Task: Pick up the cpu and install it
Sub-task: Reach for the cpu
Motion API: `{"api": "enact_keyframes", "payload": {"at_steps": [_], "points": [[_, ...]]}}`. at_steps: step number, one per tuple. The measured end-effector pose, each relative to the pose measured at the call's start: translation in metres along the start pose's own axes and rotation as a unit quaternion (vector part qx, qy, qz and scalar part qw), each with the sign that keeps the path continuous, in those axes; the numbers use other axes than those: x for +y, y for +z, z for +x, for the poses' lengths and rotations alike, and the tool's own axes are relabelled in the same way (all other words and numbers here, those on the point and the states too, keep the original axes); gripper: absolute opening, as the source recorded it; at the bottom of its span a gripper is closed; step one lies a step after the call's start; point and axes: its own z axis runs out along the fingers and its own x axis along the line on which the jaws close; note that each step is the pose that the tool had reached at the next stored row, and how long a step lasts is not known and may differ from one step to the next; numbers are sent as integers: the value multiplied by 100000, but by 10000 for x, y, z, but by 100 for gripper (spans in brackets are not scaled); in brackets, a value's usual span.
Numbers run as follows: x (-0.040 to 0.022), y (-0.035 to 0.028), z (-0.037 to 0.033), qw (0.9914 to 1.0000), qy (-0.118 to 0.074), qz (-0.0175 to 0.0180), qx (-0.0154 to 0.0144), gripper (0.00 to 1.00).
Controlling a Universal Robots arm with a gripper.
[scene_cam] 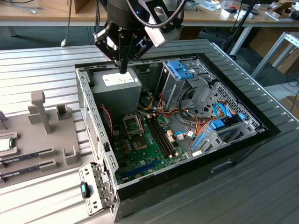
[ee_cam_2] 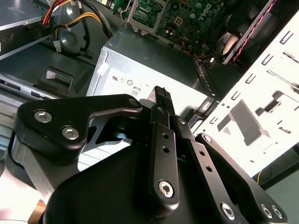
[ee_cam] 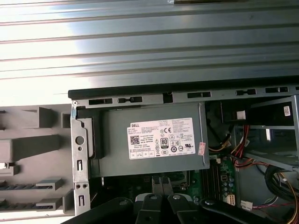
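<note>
Gripper [scene_cam: 123, 70] clenched empty above power supply [scene_cam: 120, 85]; cpu [scene_cam: 4, 145] on tray [scene_cam: 51, 140]. We judge it light, stiff, fragile; best held by opposite edges.

printed white label [ee_cam: 161, 138], on grey power supply [ee_cam: 117, 156]

Bright, even light falls from above in the exterior view, and the ribbed metal desk [scene_cam: 42, 60] shines pale. Inside the computer case [scene_cam: 243, 154] it is darker, with soft shadows. In the first wrist view the desk glares almost white in stripes. In the second wrist view the black hand [ee_cam_2: 161, 93] looks dark, and the white case wall [ee_cam_2: 261, 93] beside it is washed out.
</note>
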Motion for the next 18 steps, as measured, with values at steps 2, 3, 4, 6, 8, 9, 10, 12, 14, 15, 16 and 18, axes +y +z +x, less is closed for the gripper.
{"api": "enact_keyframes", "payload": {"at_steps": [2, 3, 4, 6, 8, 9, 10, 12, 14, 15, 16, 18], "points": [[-1, 0, 8, 100000, 1, 0, -2, 11], [-1, 0, 12, 100000, 0, -2, -1, 11], [-1, -1, 17, 100000, 0, 2, 1, 11], [-2, -1, 28, 100000, -2, -1, -2, 11], [-3, -1, 35, 100000, -1, 0, 0, 11], [-3, -1, 39, 100000, -2, 1, -1, 11], [-3, -1, 42, 100000, -2, -1, -1, 11], [-4, -2, 54, 100000, -1, 2, 0, 11], [-5, -2, 65, 100000, 0, 0, 0, 11], [-5, -2, 68, 100000, -1, -4, -2, 11], [-6, -2, 77, 100000, -4, -3, -1, 11], [-7, -2, 87, 100000, 0, -1, -2, 11]]}}
